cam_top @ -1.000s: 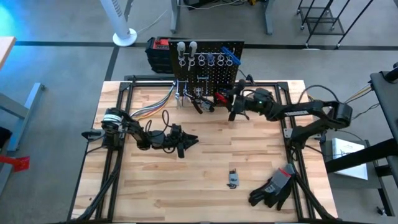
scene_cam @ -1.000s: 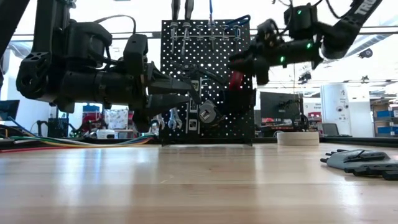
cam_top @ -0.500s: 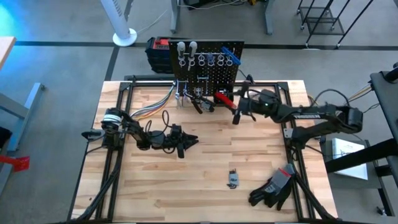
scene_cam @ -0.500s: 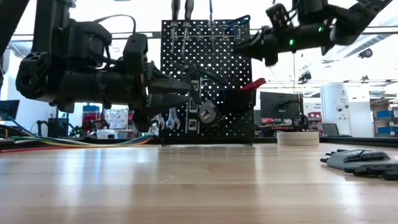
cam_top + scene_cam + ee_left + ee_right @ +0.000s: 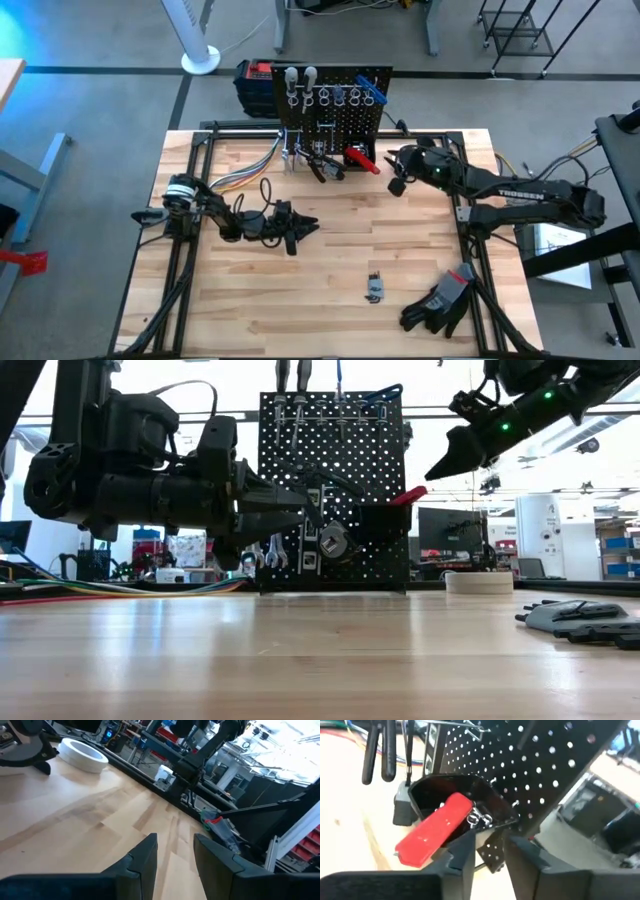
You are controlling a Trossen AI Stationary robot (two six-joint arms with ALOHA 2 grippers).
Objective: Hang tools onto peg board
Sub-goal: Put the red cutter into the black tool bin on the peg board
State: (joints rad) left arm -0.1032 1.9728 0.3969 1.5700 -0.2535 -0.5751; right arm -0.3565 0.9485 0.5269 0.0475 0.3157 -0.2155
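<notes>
From above, the peg board (image 5: 330,100) at the far edge carries several tools (image 5: 325,98); one small tool (image 5: 374,288) lies near. Right wrist: right gripper (image 5: 487,851), slightly parted, empty, by a red tool (image 5: 436,830) in the bin (image 5: 455,795). Left gripper (image 5: 174,852), parted, holds nothing.

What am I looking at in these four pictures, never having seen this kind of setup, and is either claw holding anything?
Two dark robot arms work at a pale wooden table. One picture looks straight down, one looks level across the tabletop, and two come from cameras on the arms' wrists. At the table's far edge stands an upright black perforated peg board with tools hung on it. A red-handled tool sits in its small black bin. The right gripper hangs close to that bin, open and empty. The left gripper waits mid-table, also open and empty. On the table lie a small grey tool, black gloves and a white tape roll.
</notes>
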